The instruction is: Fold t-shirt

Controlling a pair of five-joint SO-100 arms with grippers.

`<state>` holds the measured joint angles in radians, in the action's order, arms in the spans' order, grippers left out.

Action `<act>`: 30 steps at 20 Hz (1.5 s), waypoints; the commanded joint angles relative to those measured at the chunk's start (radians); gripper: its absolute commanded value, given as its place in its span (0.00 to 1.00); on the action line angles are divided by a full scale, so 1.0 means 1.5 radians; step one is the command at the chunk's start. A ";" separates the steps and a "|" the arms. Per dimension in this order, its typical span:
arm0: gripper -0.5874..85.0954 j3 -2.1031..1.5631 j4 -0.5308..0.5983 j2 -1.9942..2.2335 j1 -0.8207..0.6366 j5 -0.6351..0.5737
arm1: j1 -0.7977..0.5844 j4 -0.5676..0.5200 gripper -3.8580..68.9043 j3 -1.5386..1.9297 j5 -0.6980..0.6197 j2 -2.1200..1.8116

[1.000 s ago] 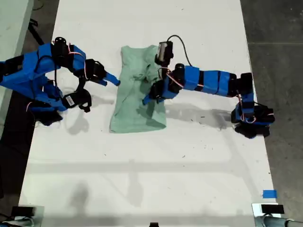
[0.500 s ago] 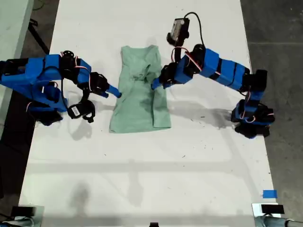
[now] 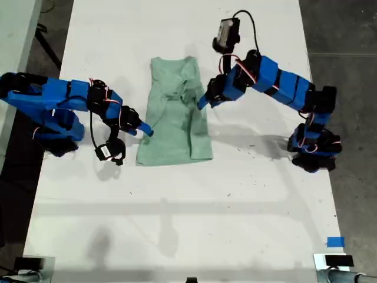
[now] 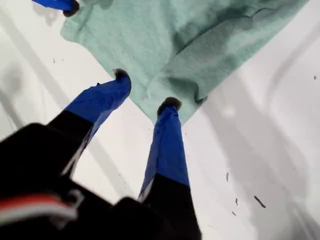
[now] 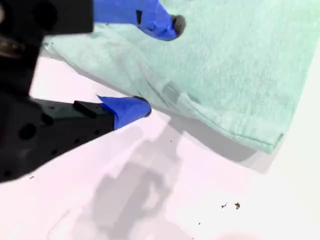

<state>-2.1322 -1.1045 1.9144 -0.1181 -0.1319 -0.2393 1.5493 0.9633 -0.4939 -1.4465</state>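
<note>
While the t-shirt [image 3: 174, 115] lies on the white table [image 3: 177, 224], my first gripper [image 4: 145, 90] gapes empty at one edge; my second gripper [image 5: 161, 65] straddles the opposite edge, unclosed.

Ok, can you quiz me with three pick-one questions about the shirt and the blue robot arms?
1. Where does the t-shirt lie? A) between my first pincer and my second pincer B) in a basket C) on the floor
2. What colour is the t-shirt? A) red B) pale mint green C) black
3. How is my first pincer? A) open B) shut on the t-shirt C) out of sight
Answers: 1 A, the exterior view shows a pincer at each side edge; 2 B, every view shows it; 3 A, the first wrist view shows its fingers apart.
</note>
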 commanded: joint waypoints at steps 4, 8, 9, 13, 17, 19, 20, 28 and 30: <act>0.21 0.012 0.082 -0.123 0.037 0.038 | -0.018 0.005 0.26 0.067 -0.002 -0.137; 0.01 0.043 0.066 -0.167 0.041 0.062 | -0.026 -0.003 0.24 0.115 0.000 -0.178; 0.01 0.054 0.035 -0.150 0.036 0.062 | -0.027 -0.006 0.24 0.124 0.000 -0.184; 0.01 0.170 -0.169 -0.085 0.002 0.051 | -0.028 -0.018 0.23 0.159 -0.001 -0.202; 0.01 0.347 -0.223 -0.218 0.001 0.043 | -0.032 -0.024 0.23 0.184 0.000 -0.227; 0.01 0.499 -0.240 -0.378 0.011 0.042 | -0.033 -0.024 0.22 0.200 0.001 -0.244; 0.01 0.618 -0.270 -0.480 0.015 0.035 | -0.033 -0.024 0.22 0.210 0.002 -0.254; 0.08 0.935 -0.254 -0.754 0.006 -0.011 | -0.034 -0.030 0.21 0.294 0.015 -0.319; 0.36 0.935 -0.266 -0.725 0.013 -0.039 | -0.034 -0.037 0.21 0.312 0.015 -0.329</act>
<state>-0.7946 -1.5079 0.7639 -0.1028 -0.1534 -0.2807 1.5309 1.4343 -0.4817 -1.8715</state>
